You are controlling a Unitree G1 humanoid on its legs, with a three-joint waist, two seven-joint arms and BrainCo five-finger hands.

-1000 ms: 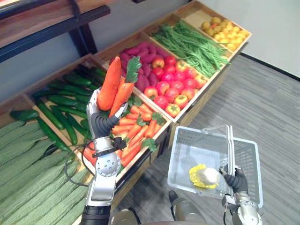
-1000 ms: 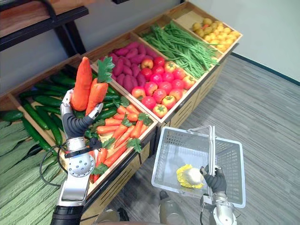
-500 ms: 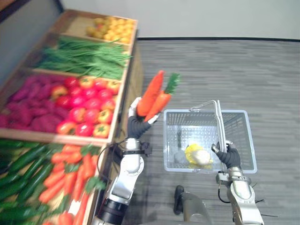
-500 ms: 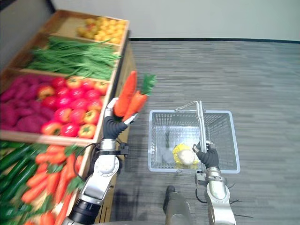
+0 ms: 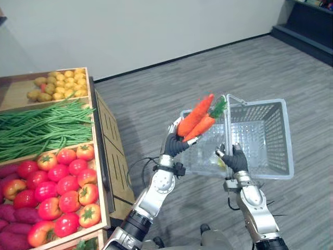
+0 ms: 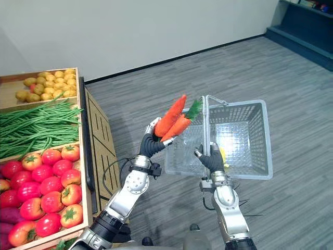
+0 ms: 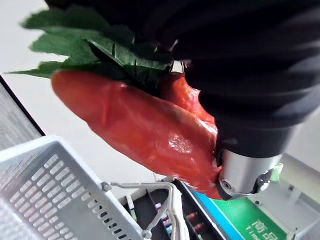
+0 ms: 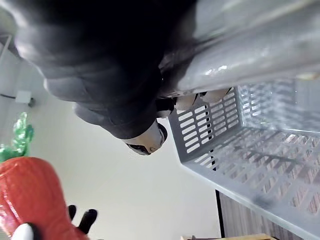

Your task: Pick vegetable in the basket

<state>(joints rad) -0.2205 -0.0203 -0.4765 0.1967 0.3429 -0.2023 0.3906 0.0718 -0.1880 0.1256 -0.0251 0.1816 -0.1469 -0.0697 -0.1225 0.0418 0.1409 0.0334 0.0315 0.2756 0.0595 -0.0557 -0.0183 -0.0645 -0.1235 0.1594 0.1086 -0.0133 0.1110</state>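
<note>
Left hand (image 5: 174, 145): we see its fingers curled round two carrots (image 5: 199, 117), green top showing | carrots: raised just beside the left rim of the basket (image 5: 265, 136) | right hand (image 5: 235, 159): we see its fingers wrapped round the handle (image 5: 227, 122), basket held above the floor (image 5: 171, 83)

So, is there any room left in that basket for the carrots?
Yes. The basket floor is bare from the handle to the wall away from the carrots. It is crowded only under the handle, where a yellow item lies by the right hand.
</note>
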